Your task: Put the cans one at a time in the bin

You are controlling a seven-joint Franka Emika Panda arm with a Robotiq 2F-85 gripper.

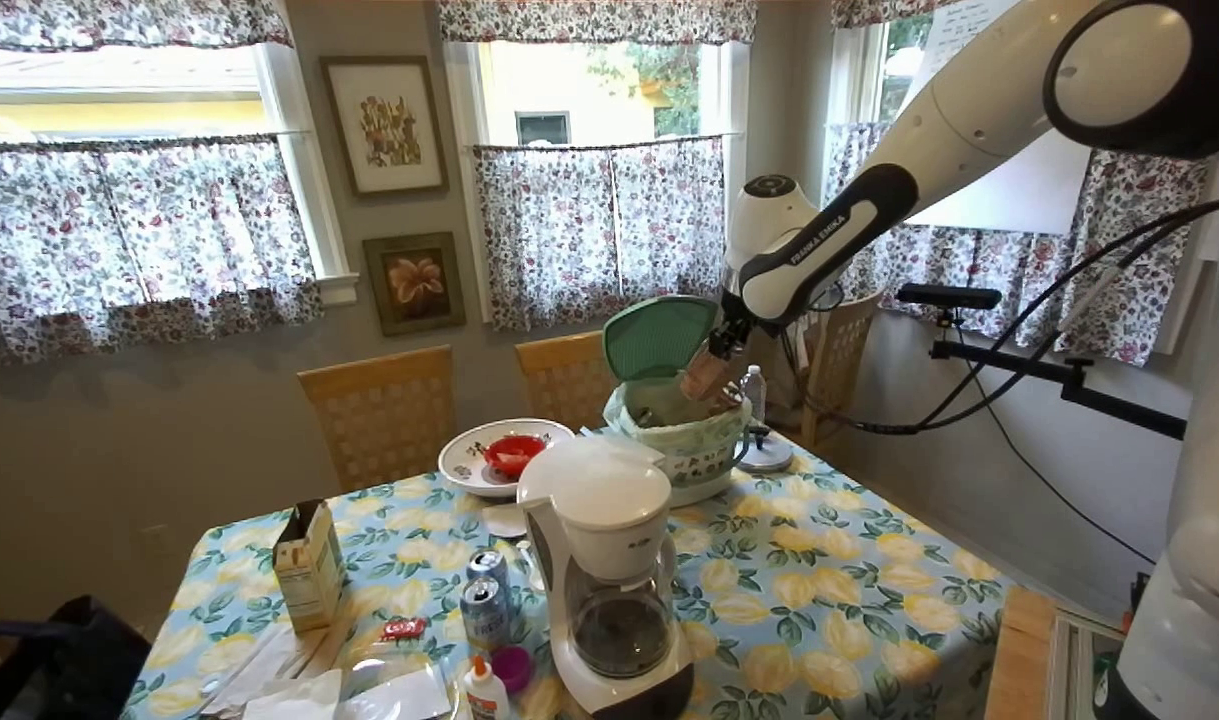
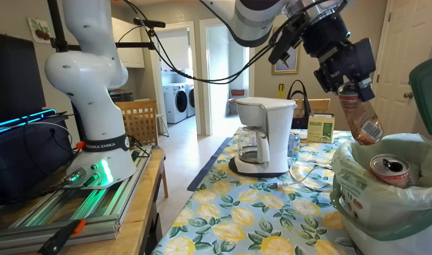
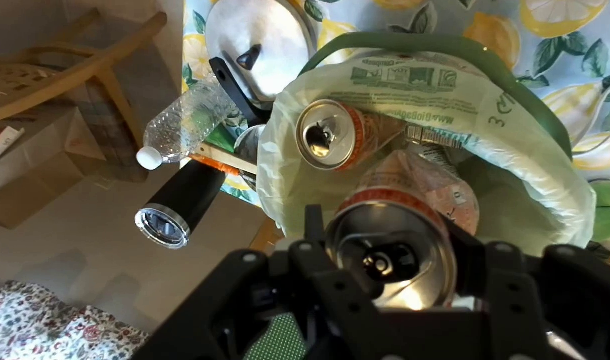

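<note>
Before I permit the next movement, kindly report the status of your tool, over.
Tool gripping orange cylindrical plastic can. Load tilted, above pale rounded plastic bin. Green rounded plastic lid open, apparently not in the way.

Home, dining area: in exterior view, floral curtains (image 1: 597, 235) at twelve o'clock, lemon-print tablecloth (image 1: 814, 600) at six; in exterior view, front-loading laundry machines (image 2: 174, 102) at ten o'clock.
</note>
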